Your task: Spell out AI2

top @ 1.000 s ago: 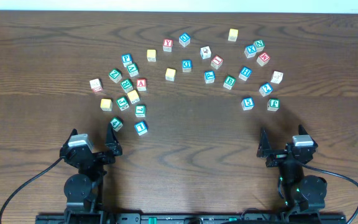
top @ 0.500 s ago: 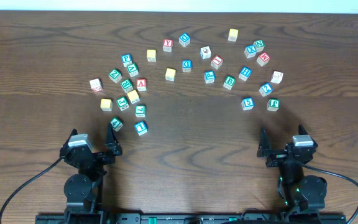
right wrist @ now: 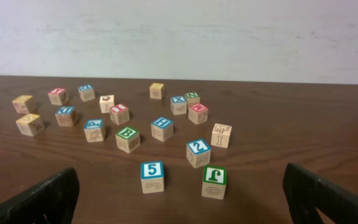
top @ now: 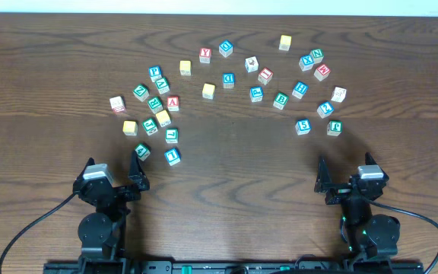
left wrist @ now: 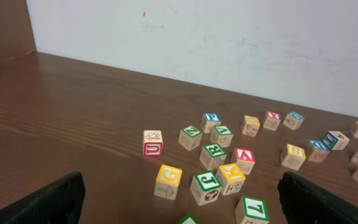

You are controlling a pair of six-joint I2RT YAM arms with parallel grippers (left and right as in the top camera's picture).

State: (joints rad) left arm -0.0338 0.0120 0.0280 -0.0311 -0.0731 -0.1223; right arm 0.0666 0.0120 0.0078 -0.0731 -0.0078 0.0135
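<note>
At lower left of the overhead view, the left gripper [top: 114, 169] hovers above the table [top: 226, 190] with its fingers spread wide and empty. Above it, the A [top: 172, 103] sits at the right edge of the left-hand crowd of cubes. The I [top: 265, 74] lies right of centre near the top, and the 2 [top: 325, 109] stands further right, just above the 5 [top: 303, 126]. The right gripper [top: 346, 169] waits at lower right, likewise spread and holding nothing.
</note>
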